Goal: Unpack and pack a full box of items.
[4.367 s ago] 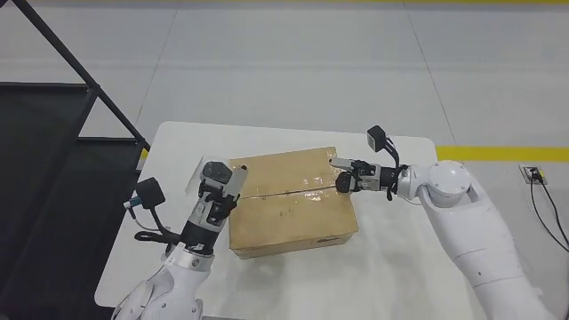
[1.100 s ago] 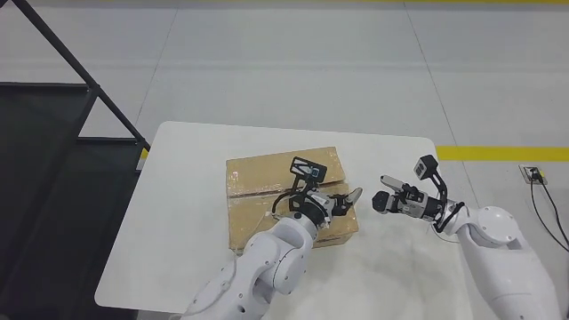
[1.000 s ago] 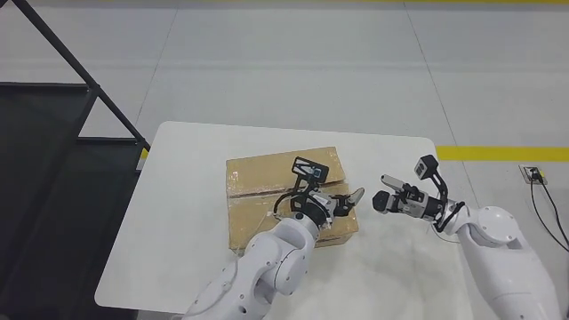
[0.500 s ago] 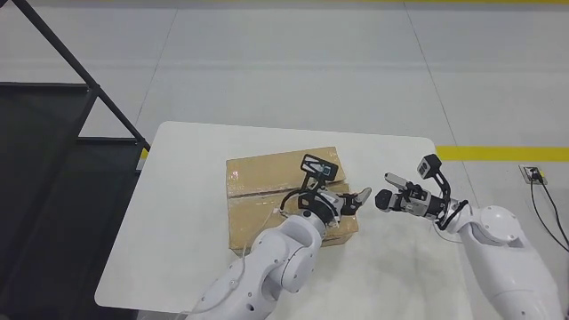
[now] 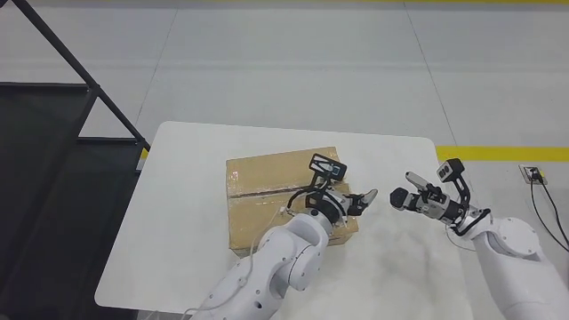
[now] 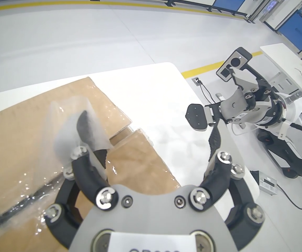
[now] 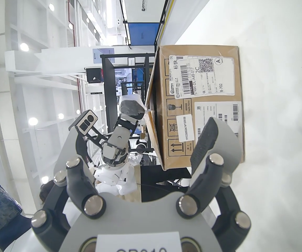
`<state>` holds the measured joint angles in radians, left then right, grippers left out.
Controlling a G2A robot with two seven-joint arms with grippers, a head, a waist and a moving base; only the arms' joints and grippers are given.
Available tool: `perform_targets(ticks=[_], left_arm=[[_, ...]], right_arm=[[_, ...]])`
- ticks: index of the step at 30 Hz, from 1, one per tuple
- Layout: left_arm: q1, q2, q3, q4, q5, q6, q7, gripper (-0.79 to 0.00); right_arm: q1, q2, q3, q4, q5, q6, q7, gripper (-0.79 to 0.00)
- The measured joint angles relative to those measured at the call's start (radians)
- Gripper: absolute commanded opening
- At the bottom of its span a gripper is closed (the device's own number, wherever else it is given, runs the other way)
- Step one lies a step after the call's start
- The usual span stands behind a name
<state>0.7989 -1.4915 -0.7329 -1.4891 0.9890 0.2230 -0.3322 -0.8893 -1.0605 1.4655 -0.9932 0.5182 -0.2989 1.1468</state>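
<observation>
One cardboard box point(image 5: 280, 200) is set mid-counter point(image 5: 178, 231). The left tool point(image 5: 356, 199) is held spread wide over the box end facing the counter's right edge, with clear tape point(image 6: 69, 121) stuck to one finger. The right tool point(image 5: 405, 190), also spread and empty, is held just beyond that end, over bare counter.

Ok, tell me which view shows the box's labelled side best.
Right wrist view: the labelled side faces the camera. The top view gives the box from above; the left wrist view gives its taped top.
</observation>
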Motion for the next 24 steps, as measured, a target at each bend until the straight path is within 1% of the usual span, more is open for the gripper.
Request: perform_targets(ticks=[10,24], left_arm=[[-0.017,-0.027,0.011,0.029,0.012,-0.005,-0.01,0.0],[-0.047,-0.072,0.037,0.089,0.018,-0.001,-0.009,0.0]], right_arm=[[-0.091,0.018,0.071,-0.029,0.051,-0.025,-0.004,0.0],[-0.137,0.029,0.102,-0.049,0.078,-0.039,-0.001,0.0]])
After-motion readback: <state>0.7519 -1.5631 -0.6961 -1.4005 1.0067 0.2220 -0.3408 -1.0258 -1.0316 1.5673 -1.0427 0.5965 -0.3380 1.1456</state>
